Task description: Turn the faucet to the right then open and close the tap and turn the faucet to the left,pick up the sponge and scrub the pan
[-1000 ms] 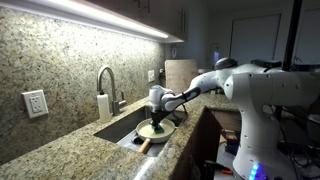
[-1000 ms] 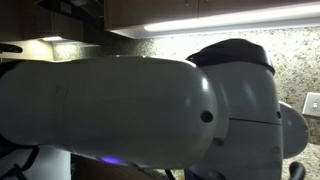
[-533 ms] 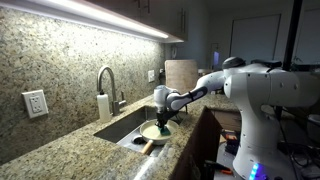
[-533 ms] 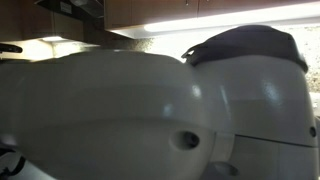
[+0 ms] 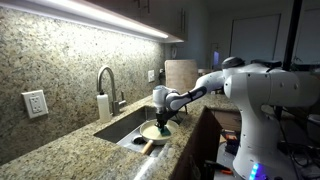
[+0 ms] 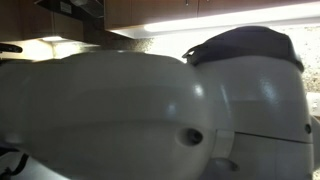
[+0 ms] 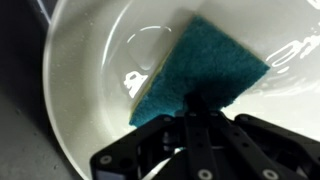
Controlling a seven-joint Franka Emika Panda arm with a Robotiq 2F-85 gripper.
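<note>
Gripper [image 7: 196,104] is pinched tight on the teal sponge [image 7: 205,62], below centre. The sponge sits against the white pan [image 7: 95,90] floor.

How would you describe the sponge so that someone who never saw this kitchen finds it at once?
Look at the sink set in the granite counter, below the silver faucet. At its edge lies a round cream-white pan, and inside it the gripper holds the sponge. It is the only teal rectangular pad; its neighbours are white or silver.
</note>
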